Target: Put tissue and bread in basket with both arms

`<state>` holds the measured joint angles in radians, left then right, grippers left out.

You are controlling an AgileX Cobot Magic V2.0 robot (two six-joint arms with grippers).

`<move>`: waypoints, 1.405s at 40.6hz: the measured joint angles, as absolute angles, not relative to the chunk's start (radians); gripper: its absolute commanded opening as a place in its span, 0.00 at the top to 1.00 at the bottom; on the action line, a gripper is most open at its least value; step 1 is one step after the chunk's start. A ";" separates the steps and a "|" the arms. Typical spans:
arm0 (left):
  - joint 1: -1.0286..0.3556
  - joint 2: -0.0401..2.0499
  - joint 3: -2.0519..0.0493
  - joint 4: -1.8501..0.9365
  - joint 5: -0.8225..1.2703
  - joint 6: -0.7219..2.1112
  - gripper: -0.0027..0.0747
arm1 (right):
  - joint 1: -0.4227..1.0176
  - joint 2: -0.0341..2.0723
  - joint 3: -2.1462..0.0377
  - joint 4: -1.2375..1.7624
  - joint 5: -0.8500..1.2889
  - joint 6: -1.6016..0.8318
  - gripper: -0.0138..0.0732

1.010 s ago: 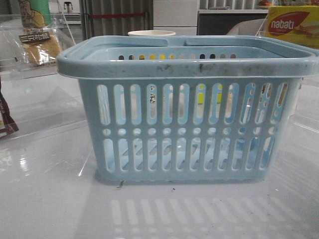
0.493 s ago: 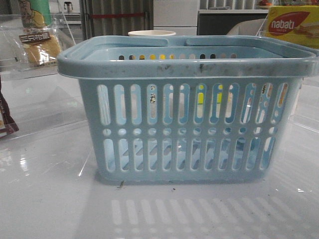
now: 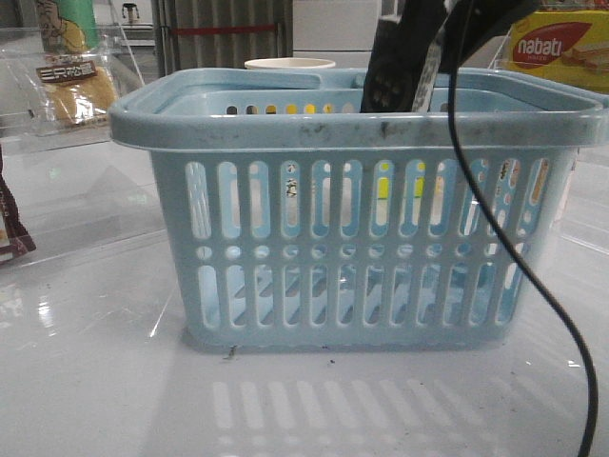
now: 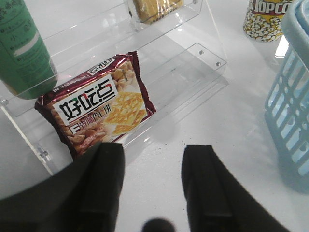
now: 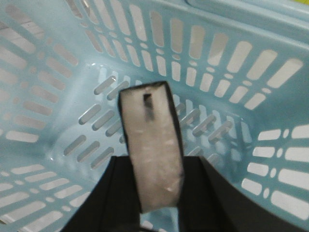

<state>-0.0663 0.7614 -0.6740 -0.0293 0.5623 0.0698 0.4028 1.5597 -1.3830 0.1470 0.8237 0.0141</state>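
The right gripper hung over the open top of the large light blue slotted plastic basket, its black fingers closed on the small dark-edged tissue pack with a pale frosted face, held end-on so that it pointed down at the basket's floor, a hold that looked meant for dropping it straight in. In the front view that arm's dark body and trailing black cable crossed the basket's right half. The basket floor, as far as the right wrist view showed it, held nothing yet. The left gripper stood with its black fingers spread wide and nothing between them, low over the white worktop, just short of a dark red biscuit packet lying in the lower level of a clear acrylic rack. The golden bread in its clear bag sat on that rack's upper level, at the worktop's far left, beside a green tube; probably the left arm's next target.
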 measured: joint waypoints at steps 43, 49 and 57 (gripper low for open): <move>-0.066 0.761 -0.674 -0.051 0.562 0.070 0.51 | 0.462 0.910 -0.942 0.097 0.695 -0.124 0.16; -0.066 0.761 -0.674 -0.051 0.562 0.070 0.42 | 0.462 0.820 -0.865 0.096 0.695 -0.124 0.16; -0.066 0.778 -0.682 -0.051 0.522 0.071 0.24 | 0.462 0.788 -0.832 0.096 0.706 -0.124 0.16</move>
